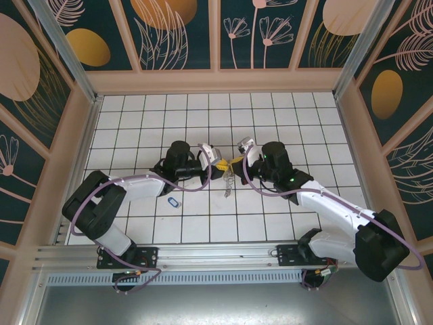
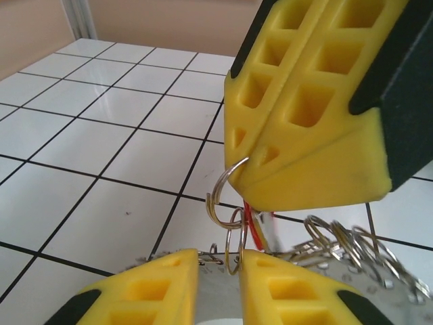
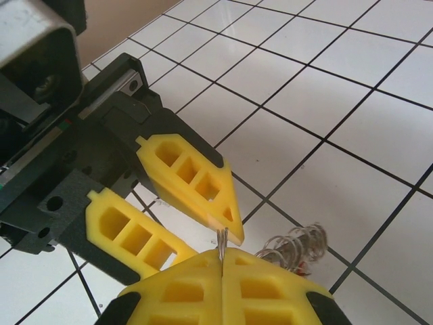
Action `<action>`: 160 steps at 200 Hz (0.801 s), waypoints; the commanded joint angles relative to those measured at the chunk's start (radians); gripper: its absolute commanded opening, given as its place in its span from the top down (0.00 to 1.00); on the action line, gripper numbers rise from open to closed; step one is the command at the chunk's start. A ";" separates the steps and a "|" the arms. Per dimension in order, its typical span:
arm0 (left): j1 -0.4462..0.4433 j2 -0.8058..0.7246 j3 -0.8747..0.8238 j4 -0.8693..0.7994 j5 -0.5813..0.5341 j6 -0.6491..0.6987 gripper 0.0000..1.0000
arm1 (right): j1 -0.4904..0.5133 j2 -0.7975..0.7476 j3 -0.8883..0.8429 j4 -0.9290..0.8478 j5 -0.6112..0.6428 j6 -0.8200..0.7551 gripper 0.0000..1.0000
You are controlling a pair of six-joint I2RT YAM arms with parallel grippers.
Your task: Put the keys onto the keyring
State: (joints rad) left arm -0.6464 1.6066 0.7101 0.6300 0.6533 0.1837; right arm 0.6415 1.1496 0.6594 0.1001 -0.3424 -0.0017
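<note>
The right gripper (image 3: 222, 257) is clamped shut on the keyring (image 2: 218, 191), a thin steel wire loop above the glossy white tiled surface (image 2: 101, 135). Small split rings and a red key tag (image 2: 257, 231) hang below. The left gripper (image 2: 220, 257), its yellow cell-patterned fingers slightly parted, brackets one ring. A blue oval key (image 1: 174, 202) tag lies on the tiles.

Far floor tiles (image 1: 284, 115) lie open. Left gripper (image 1: 219, 162) and right gripper (image 1: 235, 160) crowd the centre, a split ring (image 2: 226, 196) hanging between them. Blue key (image 1: 174, 202) tag lies nearside.

White tiled floor (image 1: 135, 122) with dark grout, teal floral wall panels (image 1: 177, 47), beige frames (image 1: 215, 80), aluminium rail (image 1: 216, 256)
</note>
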 commanded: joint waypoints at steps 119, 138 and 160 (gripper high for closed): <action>0.006 0.021 0.064 -0.078 0.027 0.075 0.87 | 0.014 0.023 0.059 0.015 -0.046 -0.032 1.00; 0.005 0.016 0.056 -0.083 0.013 0.083 0.97 | 0.014 0.020 0.055 0.012 -0.030 -0.029 1.00; 0.005 0.012 0.048 -0.075 0.000 0.087 1.00 | 0.011 0.006 0.042 -0.002 0.020 -0.014 1.00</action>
State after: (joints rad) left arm -0.6464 1.6180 0.7502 0.5606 0.6716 0.2504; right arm 0.6434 1.1748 0.6743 0.0956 -0.3393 -0.0196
